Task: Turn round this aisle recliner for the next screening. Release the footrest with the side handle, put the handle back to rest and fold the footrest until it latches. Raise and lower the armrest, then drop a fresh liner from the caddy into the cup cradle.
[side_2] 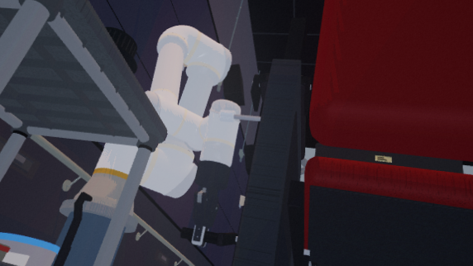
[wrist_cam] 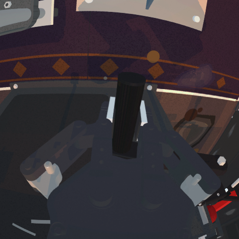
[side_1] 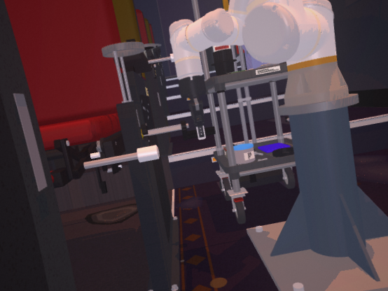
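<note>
The recliner's footrest is hidden behind the dark side panel. The red seat stands past that panel. The side handle is a black ribbed grip that sticks out sideways from the panel, low down. In the side camera it shows as a short dark bar at the fingertips. A grey disc sits on posts at the panel's top. My gripper hangs straight down beside the panel. It is closed on the side handle.
The wheeled caddy stands just behind my arm. Its lower shelf holds a blue-rimmed cup and a blue pad. A grey bar with a white end juts from the seat frame. My pedestal stands right.
</note>
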Tool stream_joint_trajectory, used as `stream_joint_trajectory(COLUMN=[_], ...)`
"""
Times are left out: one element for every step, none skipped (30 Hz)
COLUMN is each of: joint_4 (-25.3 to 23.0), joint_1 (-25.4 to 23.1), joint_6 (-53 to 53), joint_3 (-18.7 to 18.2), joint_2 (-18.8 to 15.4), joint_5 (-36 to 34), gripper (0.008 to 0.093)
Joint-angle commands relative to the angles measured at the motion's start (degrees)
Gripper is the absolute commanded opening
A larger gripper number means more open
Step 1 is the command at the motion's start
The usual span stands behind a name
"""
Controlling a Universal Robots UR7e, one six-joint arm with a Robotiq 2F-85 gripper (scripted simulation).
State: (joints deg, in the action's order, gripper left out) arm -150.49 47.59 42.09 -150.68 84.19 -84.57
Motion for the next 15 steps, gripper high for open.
stream_joint_trajectory(joint_4=[-0.02,-0.02,-0.02,-0.02,-0.02,-0.02,-0.02,-0.02,-0.02,-0.02,-0.02,-0.02,-0.02,-0.02,-0.02], joint_1=[0.0,0.0,0.0,0.0,0.0,0.0,0.0,0.0,0.0,0.0,0.0,0.0,0.0,0.0,0.0], joint_6=[0.04,0.04,0.04,0.04,0.04,0.04,0.04,0.04,0.04,0.04,0.04,0.04,0.04,0.04,0.04], joint_3=[0.02,0.02,0.02,0.02,0.02,0.02,0.02,0.02,0.02,0.02,0.02,0.02,0.02,0.02,0.02], joint_2=[0.05,0.05,0.05,0.05,0.05,0.05,0.05,0.05,0.05,0.05,0.05,0.05,0.05,0.05,0.05], joint_5=[0.0,0.0,0.0,0.0,0.0,0.0,0.0,0.0,0.0,0.0,0.0,0.0,0.0,0.0,0.0], gripper=[0.0275,0.0295,0.0315,0.0335,0.0355,0.0375,0.0395,0.0415,0.0435,0.0455,0.0475,0.048,0.048,0.048,0.048])
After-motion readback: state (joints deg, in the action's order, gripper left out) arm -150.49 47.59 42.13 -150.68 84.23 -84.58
